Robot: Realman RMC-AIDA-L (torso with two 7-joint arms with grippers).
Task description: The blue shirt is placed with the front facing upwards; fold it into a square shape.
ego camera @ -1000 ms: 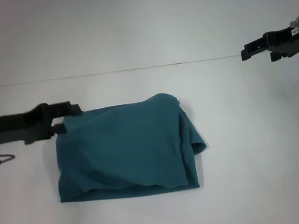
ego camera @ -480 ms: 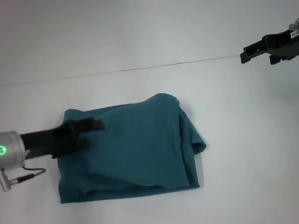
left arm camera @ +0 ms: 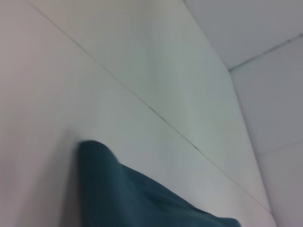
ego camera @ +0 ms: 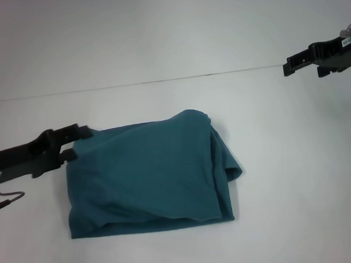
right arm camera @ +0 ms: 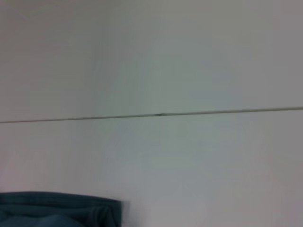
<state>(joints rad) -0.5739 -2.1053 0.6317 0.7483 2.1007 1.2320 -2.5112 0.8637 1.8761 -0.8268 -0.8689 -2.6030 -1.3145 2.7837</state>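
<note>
The shirt (ego camera: 148,175) lies folded on the white table (ego camera: 287,178), a little left of the middle in the head view, as a rough rectangle with its plain teal back cloth showing up. Its near edge runs fairly straight, its far edge bulges into a hump towards the right, and along the right side several layers of cloth stack in loose folds, with a small flap jutting out towards the right. Shallow creases cross the near half. The left gripper (ego camera: 78,142) is at the shirt's far left corner, low over the table, with its two dark fingers wide apart, one above the other; whether they touch the cloth edge, I cannot tell. The left wrist view shows a rounded corner of the shirt (left arm camera: 123,194) on the table. The right gripper (ego camera: 288,65) hangs raised at the far right, well apart from the shirt, and its fingers are wide apart. The right wrist view catches the shirt's edge (right arm camera: 61,210).
</note>
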